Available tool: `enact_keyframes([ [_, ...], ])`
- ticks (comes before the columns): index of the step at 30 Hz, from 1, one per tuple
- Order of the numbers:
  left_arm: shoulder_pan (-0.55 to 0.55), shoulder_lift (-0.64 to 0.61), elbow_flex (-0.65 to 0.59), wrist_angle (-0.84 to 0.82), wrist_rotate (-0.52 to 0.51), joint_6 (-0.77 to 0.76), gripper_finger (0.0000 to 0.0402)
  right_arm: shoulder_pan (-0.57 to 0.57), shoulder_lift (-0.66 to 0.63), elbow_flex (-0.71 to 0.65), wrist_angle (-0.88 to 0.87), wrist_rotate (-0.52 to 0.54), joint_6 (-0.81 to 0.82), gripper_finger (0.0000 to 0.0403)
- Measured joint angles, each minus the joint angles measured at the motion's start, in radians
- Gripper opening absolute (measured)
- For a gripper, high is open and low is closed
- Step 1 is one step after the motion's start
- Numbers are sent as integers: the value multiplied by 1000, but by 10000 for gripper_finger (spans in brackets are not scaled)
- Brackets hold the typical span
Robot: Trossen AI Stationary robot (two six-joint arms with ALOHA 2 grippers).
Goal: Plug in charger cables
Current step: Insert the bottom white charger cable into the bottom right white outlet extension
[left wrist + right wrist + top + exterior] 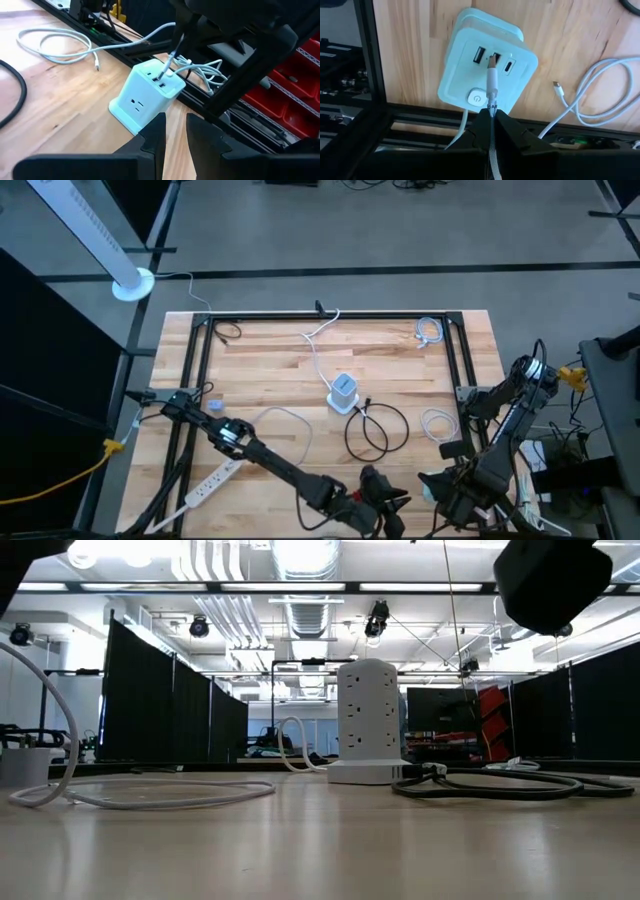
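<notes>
Charger cables lie in loose loops on the wooden table (270, 350). In the high view a black cable (375, 430) sits just right of centre, a white loop (437, 423) lies further right, another white coil (428, 330) sits at the upper right, and a longer white cable (283, 418) lies left of centre. One more white cable (492, 85) is in the right gripper (492, 116), whose fingers are clamped together on it just behind the plug.

The plug's metal tip sits at the mouth of the middle port on a small white charger cube (470, 75). How far it is seated cannot be made out. Beside that port the cube's top face shows a wider port, a smaller oval one and a round power button. The cube stands at the table's near edge, in the lower right of the high view, against the black frame rail (420, 117).

The left arm reaches diagonally from the left edge to the bottom centre of the high view. The left gripper (172, 127) points at the cube from the side, its fingers a narrow gap apart with nothing between them.

A white tower strip (343, 390) stands at mid-table, and a flat power strip (215, 480) lies at the lower left — partly under the left arm. In the low view a dark arm part fills the upper right corner, and which arm it is cannot be told.
</notes>
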Motion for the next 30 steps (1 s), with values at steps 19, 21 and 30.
enact_keyframes([
  [19, 50, 27, 0, 2, -5, 63, 64, 0, 0, 0, 51, 8, 1, 0],
  [21, 54, 53, -1, 68, -4, 93, 64, 0, 0, 0, 46, 9, 1, 0],
  [30, 61, 183, 26, 467, 65, 343, 48, -4, 0, 0, 44, 9, -11, 0],
])
